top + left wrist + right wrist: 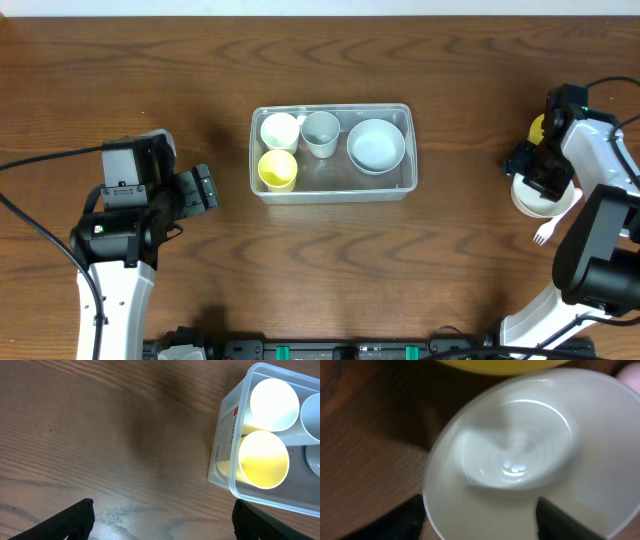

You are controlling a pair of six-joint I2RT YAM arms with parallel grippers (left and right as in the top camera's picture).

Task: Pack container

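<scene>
The clear plastic container (pixel 331 196) stands at the table's middle. It holds a white cup (pixel 279 130), a greyish cup (pixel 320 132), a yellow cup (pixel 278 169) and a white bowl (pixel 376 145). My left gripper (pixel 205 187) is open and empty over bare wood left of the container. The left wrist view shows its jaws (pixel 162 520) and the container's corner (pixel 225 435). My right gripper (pixel 545 170) is at the far right over a second white bowl (pixel 540 203). In the right wrist view its open jaws (pixel 477 520) straddle that bowl's (pixel 520 445) wall, one finger inside, one outside.
A yellow bowl (pixel 537 128) sits just behind the right-hand white bowl and shows at the top of the right wrist view (pixel 505 364). A white plastic fork (pixel 541 236) lies in front of that bowl. The table's right edge is close to the right arm.
</scene>
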